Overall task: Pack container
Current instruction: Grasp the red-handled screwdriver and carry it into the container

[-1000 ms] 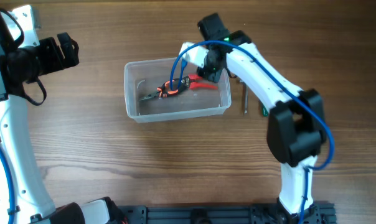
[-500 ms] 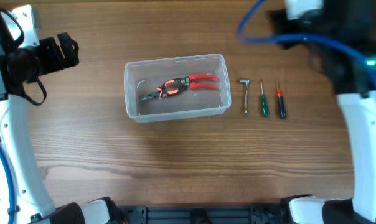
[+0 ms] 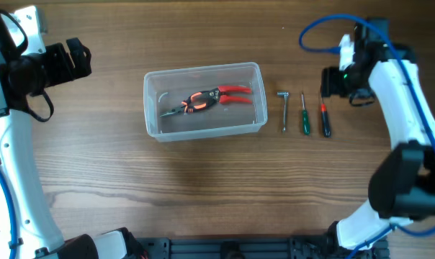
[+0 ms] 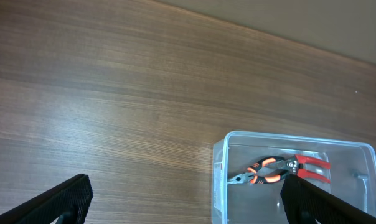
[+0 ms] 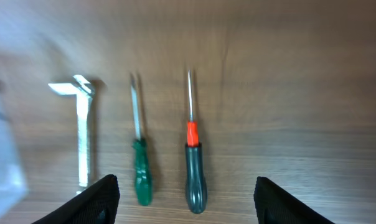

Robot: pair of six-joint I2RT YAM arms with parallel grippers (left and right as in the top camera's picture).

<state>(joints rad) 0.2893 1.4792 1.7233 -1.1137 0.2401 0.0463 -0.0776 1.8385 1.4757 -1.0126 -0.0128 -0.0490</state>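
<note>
Up close, the right gripper (image 5: 185, 186) has its two dark fingers (image 5: 96, 200) spread wide and holds nothing. It hangs over the tip end of a screwdriver (image 5: 193, 177) with a dark handle and a red collar. In the overhead view we see this gripper (image 3: 331, 83) toward the right edge of the tabletop, above the same screwdriver (image 3: 324, 121).

Just left of that tool lies a green-handled screwdriver (image 5: 141, 177), and left again an L-shaped metal key (image 5: 82, 134). The three lie side by side, apart from one another.

The left gripper (image 4: 185, 186) is also spread and empty, raised near the table's far left corner (image 3: 77, 57).

The container (image 3: 151, 108) stands on the middle of the table, somewhat toward the far edge, its right wall just beside the key (image 3: 284, 109). Inside it lie pliers (image 3: 203, 99) with orange-and-black and red grips; whether they are one tool or two we cannot tell.

A blue cable (image 3: 311, 30) loops along the white right arm (image 3: 397, 93).

The table (image 3: 203, 194) is brown wood with a long grain. In the left wrist view a paler strip shows past its far edge.
</note>
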